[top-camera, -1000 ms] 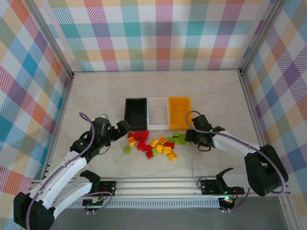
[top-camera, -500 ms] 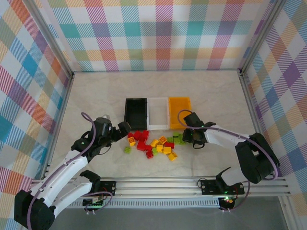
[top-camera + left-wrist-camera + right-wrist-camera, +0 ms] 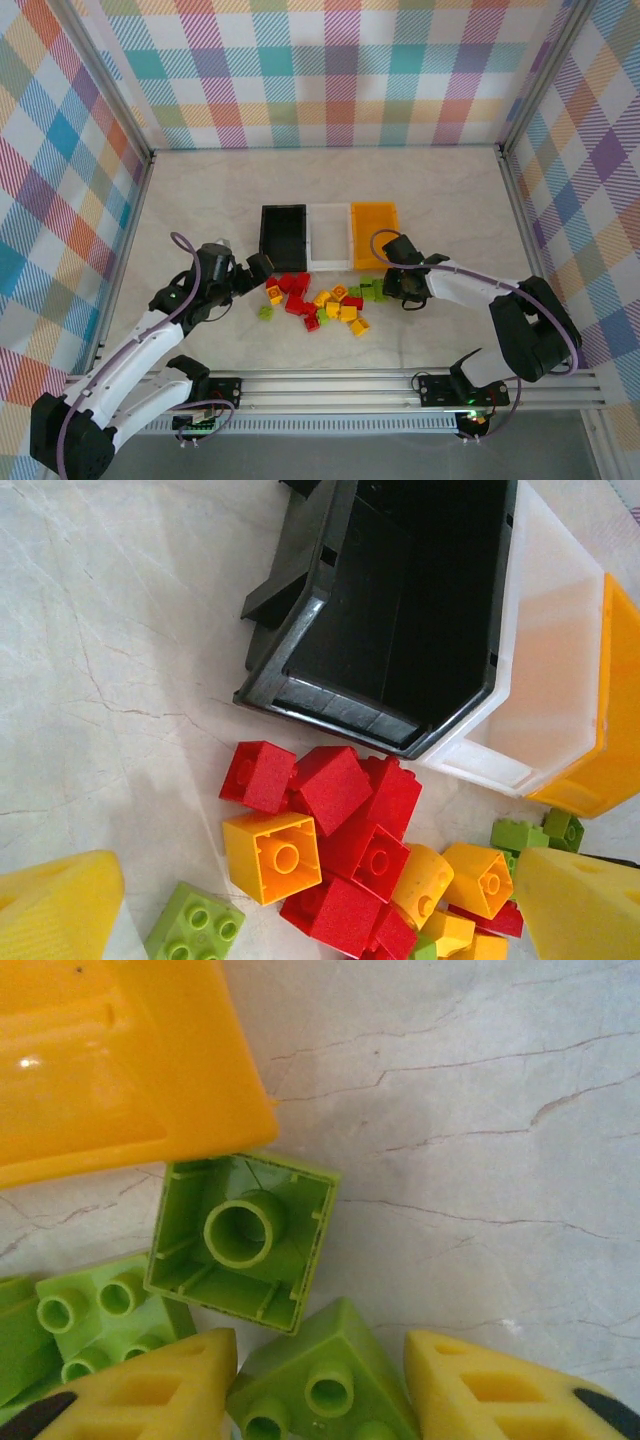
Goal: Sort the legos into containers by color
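Legos [image 3: 322, 300] lie in a loose heap on the table [image 3: 450, 200], just on the near side of the three containers: black bin [image 3: 283, 236], white bin [image 3: 330, 236] and orange-yellow bin [image 3: 374, 232], set side by side and touching. The black and white bins look empty in the left wrist view, so sorting has barely begun, by my judgement. Right gripper [image 3: 392, 286] is down at the heap's right end; its fingers [image 3: 150, 1385] stand narrow around a lime green brick [image 3: 325, 1385], pads apparently against both flanks, the brick resting on the table. Left gripper [image 3: 257, 271] hangs wide open over the red bricks [image 3: 345, 830] near the black bin's front edge, holding nothing. Risks: the grip sits among crowded greens. An upturned green brick [image 3: 243, 1240] lies just beyond, tucked against the orange-yellow bin's corner, and another studded green [image 3: 100, 1310] is close to the left finger, so a lift could drag or flick a neighbour. A hold near the brick's corner could let it twist out. Both arms work close to the bins, so crossing paths could knock a bin out of line.
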`<state>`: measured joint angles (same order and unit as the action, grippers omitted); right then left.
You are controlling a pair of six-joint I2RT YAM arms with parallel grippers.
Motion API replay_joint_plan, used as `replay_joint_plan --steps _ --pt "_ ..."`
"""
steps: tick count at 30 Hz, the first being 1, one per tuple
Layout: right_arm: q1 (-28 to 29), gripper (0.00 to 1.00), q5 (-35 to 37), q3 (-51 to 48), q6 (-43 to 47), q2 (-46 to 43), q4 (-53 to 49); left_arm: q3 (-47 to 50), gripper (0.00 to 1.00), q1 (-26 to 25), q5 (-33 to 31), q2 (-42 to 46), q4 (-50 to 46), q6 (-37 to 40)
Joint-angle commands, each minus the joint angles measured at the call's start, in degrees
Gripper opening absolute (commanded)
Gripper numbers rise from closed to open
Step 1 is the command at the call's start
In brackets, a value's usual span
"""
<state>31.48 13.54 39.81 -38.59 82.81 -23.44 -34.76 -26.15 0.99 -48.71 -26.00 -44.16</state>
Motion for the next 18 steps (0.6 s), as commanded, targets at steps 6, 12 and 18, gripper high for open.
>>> replay_joint_plan --steps 6,12,18 --pt "0.2 0.33 1.7 -0.1 0.0 -6.2 -4.9 -3.2 1.0 -0.6 -0.2 0.9 -4.1 0.5" --pt "0.2 0.32 -0.5 5.9 2.0 -15.7 -9.2 -3.0 1.0 -0.6 0.5 3.4 -2.2 1.2" --pt "0.1 0.35 -0.5 20.6 5.3 -4.1 -8.4 -4.8 1.0 -0.7 -0.6 2.8 -6.9 2.4"
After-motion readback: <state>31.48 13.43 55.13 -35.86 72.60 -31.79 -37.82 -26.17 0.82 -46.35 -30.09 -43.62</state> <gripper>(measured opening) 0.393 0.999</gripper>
